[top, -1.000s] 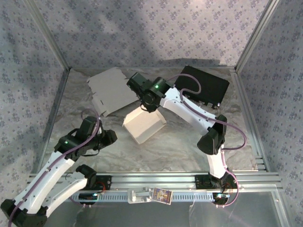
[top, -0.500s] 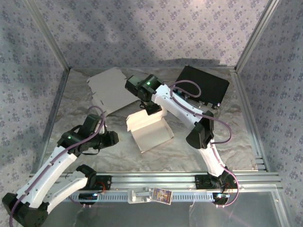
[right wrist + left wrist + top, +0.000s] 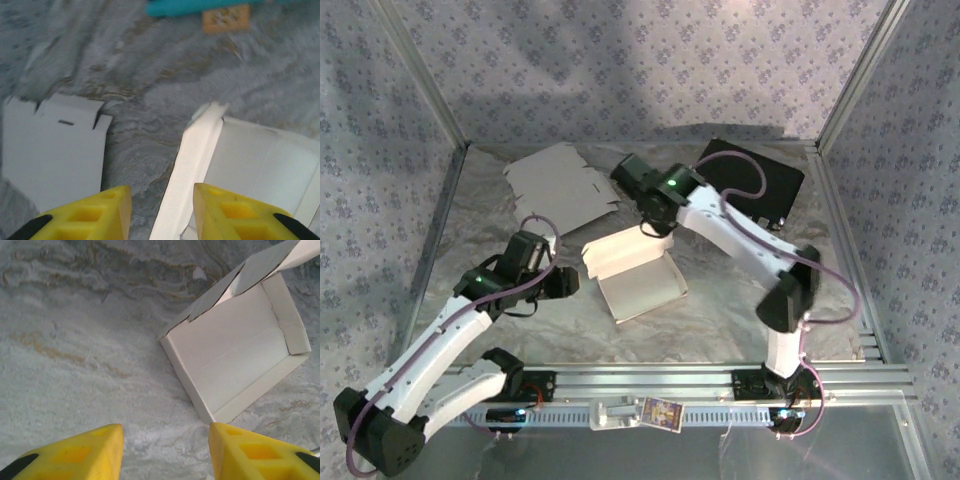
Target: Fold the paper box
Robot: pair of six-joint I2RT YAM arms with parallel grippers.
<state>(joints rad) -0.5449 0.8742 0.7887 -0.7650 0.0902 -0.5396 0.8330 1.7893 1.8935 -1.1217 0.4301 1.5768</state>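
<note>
Two open pincers flank one half-built paper box.
Thin card: light, floppy, quick to crease, so I'd pinch the raised lid at its free edge. Over the box's far side the right gripper points down, fingers apart well above that lid, clamping nothing. At the box's left the left gripper hovers well above the table, jaws parted, empty. Beyond the box lies a flat card sheet.
</note>
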